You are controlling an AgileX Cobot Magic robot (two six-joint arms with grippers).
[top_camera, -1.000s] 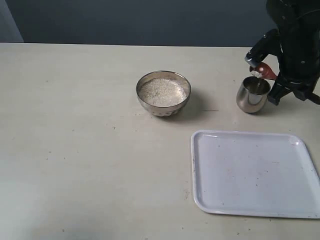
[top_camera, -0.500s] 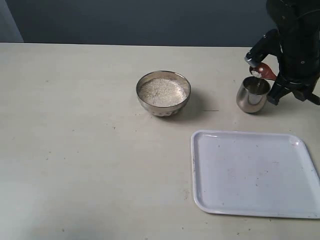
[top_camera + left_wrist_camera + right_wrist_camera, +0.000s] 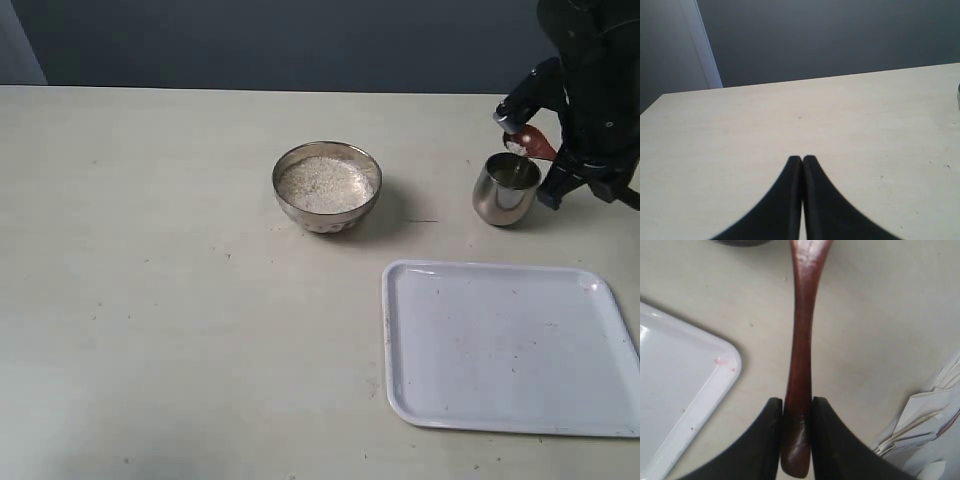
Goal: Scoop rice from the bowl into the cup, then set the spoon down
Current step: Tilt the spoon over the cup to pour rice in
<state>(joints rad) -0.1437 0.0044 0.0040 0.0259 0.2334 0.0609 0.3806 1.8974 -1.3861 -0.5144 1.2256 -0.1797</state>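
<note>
The steel bowl [image 3: 327, 186] stands mid-table, filled with white rice [image 3: 323, 183]. To its right is the small steel cup [image 3: 505, 188]. The reddish-brown spoon [image 3: 530, 143] has its head tilted just above the cup's far rim, with a few white grains on it. In the right wrist view my right gripper [image 3: 797, 404] is shut on the end of the spoon's handle [image 3: 802, 340]. My left gripper [image 3: 802, 159] is shut on nothing above bare table, and the exterior view does not show it.
A white tray [image 3: 510, 345] lies in front of the cup, near the table's front right, and its corner [image 3: 685, 385] shows beside the spoon handle. White papers or cables [image 3: 925, 430] lie off to one side of the right gripper.
The right arm and the spoon head have edged slightly to the right over the cup. The bowl, cup and tray have stayed in place.
</note>
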